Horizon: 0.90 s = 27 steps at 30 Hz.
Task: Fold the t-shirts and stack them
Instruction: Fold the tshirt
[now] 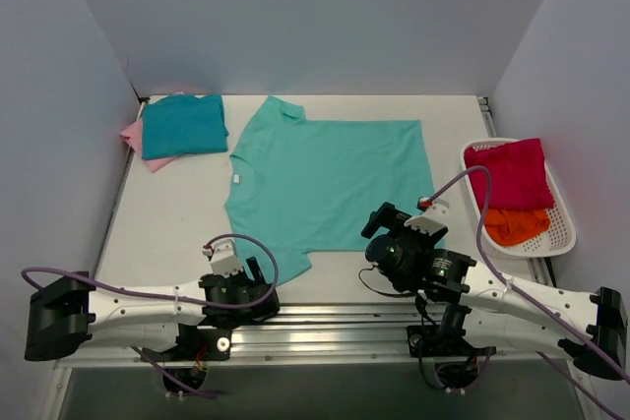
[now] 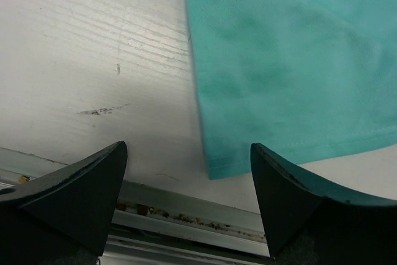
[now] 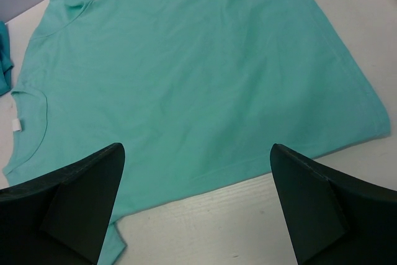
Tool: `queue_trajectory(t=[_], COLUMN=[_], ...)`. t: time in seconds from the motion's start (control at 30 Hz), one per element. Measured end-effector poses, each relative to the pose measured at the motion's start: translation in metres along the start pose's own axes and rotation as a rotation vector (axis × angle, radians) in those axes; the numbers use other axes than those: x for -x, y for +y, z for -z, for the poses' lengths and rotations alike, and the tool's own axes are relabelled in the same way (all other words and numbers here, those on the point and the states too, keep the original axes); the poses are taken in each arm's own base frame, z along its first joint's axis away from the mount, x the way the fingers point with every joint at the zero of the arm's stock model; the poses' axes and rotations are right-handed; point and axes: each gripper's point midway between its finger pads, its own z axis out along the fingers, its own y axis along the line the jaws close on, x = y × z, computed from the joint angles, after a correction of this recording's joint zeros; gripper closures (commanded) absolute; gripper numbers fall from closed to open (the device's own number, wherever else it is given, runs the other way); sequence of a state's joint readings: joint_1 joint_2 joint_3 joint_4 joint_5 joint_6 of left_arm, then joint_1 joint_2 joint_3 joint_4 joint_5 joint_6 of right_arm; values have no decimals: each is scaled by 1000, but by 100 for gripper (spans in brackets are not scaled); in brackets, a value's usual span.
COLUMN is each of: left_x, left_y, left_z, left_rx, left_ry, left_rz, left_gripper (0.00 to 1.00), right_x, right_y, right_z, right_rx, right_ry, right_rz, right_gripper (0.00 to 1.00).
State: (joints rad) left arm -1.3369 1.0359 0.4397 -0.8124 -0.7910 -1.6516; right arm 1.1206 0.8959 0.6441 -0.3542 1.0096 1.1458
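Left hand [image 2: 186,153] open wide, empty, low over the worktop's [image 1: 167,213] near edge, just beside the mint tee's [image 1: 335,179] near sleeve corner. Right hand [image 3: 197,153] also spread open, holding nothing, above the tee's near side edge. Mint tee lies flat and unfolded mid-worktop, collar to the left. Teal tee [image 1: 182,125] folded on top of pink tee [image 1: 133,135], far left corner. Crimson tee [image 1: 512,174] and orange tee [image 1: 517,226] bunched in basket [image 1: 566,223], right side.

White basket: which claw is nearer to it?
Right. The right claw is at the mint t-shirt's hem, left of the basket; the left claw is farther left, by the sleeve.
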Motion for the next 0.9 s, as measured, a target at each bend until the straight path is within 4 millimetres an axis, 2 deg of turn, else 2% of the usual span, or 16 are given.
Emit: queue_trajectory(t=[0.27,0.47,0.57,0.6,0.63,0.67,0.7,0.73,0.9], left_x=[0,-1,-3,-3,-3,-3,-5,-8,-9], left_y=[-11,-28,-36,-39,-41,-43,-45,-46,-48], left_z=[-5,-7,-10,-11,-12,-13,-14,-15,-18], left_rx=[-6,-61,-79,-84,-90,-93,-98,-101,-110], left_ry=[-33,-36,-46,-52,-56,-61,-58,-48,-57], left_rz=[61,108,110,112,115,117,122,122,130], left_gripper=[12,27,31,37,48,68,95,97,98], right_x=[10,13,14,14,14,15,16,16,17], right_y=[2,0,-1,-2,-2,-1,-1,-1,-1], right_z=[1,1,1,0,0,1,1,1,1], right_rx=[-1,-10,-17,-19,-21,-22,-23,-24,-26], right_ry=[-24,-40,-47,-49,-49,-49,-51,-53,-53], right_rz=[-6,-1,5,8,12,13,13,12,7], right_gripper=[0,0,0,0,0,0,0,0,0])
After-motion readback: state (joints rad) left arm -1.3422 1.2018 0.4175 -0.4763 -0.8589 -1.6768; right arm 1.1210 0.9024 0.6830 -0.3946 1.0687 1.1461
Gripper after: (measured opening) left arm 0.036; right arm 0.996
